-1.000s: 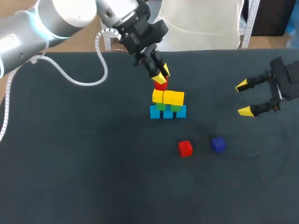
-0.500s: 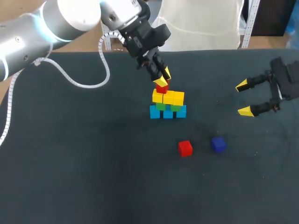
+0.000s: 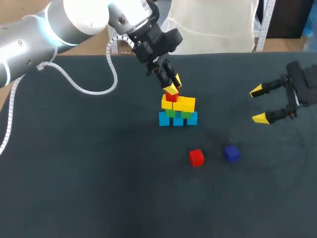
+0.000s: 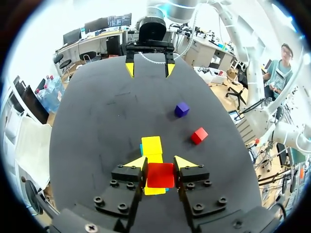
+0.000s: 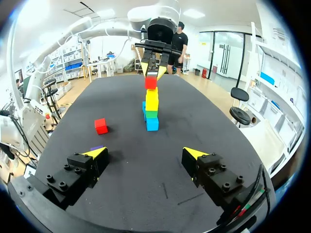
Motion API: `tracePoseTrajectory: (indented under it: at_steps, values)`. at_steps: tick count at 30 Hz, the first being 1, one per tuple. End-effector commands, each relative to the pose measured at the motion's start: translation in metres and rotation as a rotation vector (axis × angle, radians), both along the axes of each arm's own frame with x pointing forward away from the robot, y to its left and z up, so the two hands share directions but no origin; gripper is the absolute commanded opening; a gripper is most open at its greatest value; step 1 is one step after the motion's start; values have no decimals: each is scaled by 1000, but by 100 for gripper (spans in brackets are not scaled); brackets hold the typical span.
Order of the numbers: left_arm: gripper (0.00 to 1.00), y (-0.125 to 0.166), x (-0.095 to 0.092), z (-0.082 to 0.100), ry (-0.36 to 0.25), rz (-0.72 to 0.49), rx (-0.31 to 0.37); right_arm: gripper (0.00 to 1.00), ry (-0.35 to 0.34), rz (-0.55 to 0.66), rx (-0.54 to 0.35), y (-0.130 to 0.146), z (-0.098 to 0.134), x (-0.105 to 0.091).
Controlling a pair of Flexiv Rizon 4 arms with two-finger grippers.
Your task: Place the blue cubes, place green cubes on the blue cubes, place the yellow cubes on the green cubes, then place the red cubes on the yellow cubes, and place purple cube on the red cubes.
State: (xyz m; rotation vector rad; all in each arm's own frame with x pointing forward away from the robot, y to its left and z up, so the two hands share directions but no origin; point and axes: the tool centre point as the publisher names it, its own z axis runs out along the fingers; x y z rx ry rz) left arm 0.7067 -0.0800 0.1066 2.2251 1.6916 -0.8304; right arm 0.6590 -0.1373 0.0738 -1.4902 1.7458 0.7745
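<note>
Fingers of the left gripper (image 4: pixel 160 164) clamp a red cube (image 4: pixel 160 175) over the yellow cubes (image 3: pixel 179 103) — right gripper (image 3: pixel 260 104) spread wide, well apart.

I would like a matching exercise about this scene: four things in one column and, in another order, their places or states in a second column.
Things
1. left pincer
2. right pincer
3. loose red cube
4. purple cube

Places or states
A. on the table, nearer the right pincer
B. open, empty
C. shut on a second red cube over the yellow cubes
D. on the table, nearer the stack

Pairs: 1-C, 2-B, 3-D, 4-A.
</note>
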Motion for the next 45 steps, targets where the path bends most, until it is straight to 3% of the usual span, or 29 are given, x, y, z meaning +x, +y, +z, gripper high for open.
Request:
tracePoseTrajectory:
  at_steps: [1,18,25,28,38,40,41,45]
  values:
    - [0,-2,2,0,2,-1,7,100,0,2,2,0,-1,1]
    - [0,-3,1,0,8,-3,18,100,0,2,2,0,-1,1]
    - [18,-4,3,-1,8,-9,23,100,0,2,2,0,-1,1]
    - [31,-5,3,0,7,-15,28,100,0,2,2,0,-1,1]
    - [49,-6,3,-1,14,-13,31,100,0,2,2,0,-1,1]
    - [73,-6,3,-1,13,-13,34,100,0,2,2,0,-1,1]
    - [79,-5,3,0,13,-13,31,100,0,2,2,0,-1,1]
    - [78,-5,4,0,3,-15,44,100,0,2,2,0,-1,1]
